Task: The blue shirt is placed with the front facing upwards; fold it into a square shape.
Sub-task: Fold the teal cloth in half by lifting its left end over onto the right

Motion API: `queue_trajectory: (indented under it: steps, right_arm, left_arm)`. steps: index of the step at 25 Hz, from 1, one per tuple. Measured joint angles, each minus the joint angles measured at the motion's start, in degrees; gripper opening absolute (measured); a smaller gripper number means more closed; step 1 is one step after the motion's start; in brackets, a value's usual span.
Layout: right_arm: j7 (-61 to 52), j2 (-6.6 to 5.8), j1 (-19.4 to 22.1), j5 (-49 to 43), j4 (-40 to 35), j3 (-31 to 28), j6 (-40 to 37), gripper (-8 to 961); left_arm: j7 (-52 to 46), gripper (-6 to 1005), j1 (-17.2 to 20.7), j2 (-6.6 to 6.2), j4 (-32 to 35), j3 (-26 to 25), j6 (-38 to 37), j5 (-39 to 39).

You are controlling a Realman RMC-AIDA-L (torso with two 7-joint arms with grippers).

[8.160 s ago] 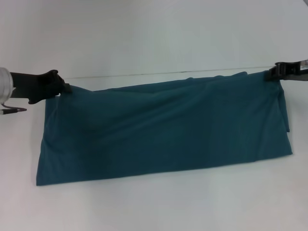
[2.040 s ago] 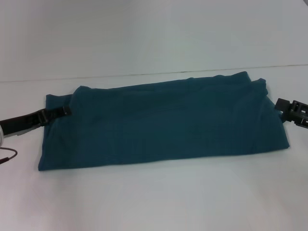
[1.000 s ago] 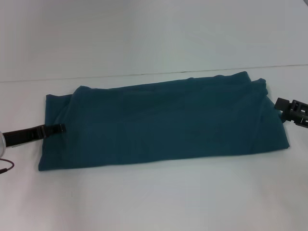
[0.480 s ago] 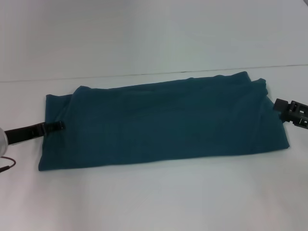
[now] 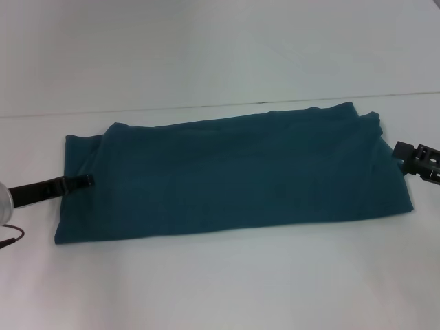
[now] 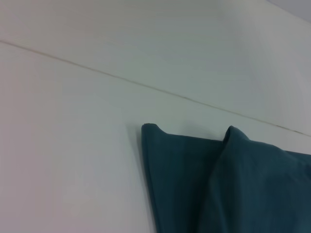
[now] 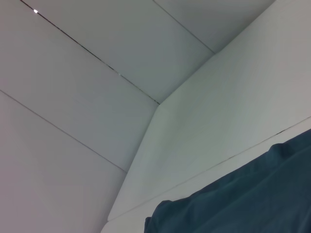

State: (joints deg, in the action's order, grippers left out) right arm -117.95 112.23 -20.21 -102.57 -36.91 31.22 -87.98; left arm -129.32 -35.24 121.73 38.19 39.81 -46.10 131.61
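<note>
I see the blue shirt (image 5: 234,172) lying on the white worktop (image 5: 220,282) as a long band, plain side up, its near edge straight and its far edge doubled with a stepped corner at the left end; no lettering shows; the left end effector (image 5: 84,181) lies low at the shirt's left edge, touching or just over the cloth, and I cannot tell whether it is open or closed; the right end effector (image 5: 407,155) sits just beside the right edge, and its state is equally unclear to me; my worry is the next fold: a pinch that catches only the top layer would peel the band apart, and uneven lifting would skew the square.
</note>
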Motion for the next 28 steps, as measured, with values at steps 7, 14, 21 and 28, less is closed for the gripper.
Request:
queue_trajectory:
  steps: [7,14,21,28]
  right_arm:
    - [0.0,0.0,0.0,0.0,0.0,0.0,0.0,927]
    - [0.0,0.0,0.1,0.0,0.0,0.0,0.0,927]
    - [0.0,0.0,0.1,0.0,0.0,0.0,0.0,927]
    - [0.0,-0.09,0.1,0.0,0.0,0.0,0.0,927]
  left_arm:
    - [0.0,875,-0.3,-0.1,-1.1,0.0,-0.1,0.3]
    - [0.2,875,-0.5,-0.13,-1.3,0.6,-0.3,0.4]
    - [0.4,876,-1.0,-0.03,-1.8,0.9,-1.1,0.5]
    - [0.5,876,-1.7,0.03,-2.0,0.9,-3.1,0.2]
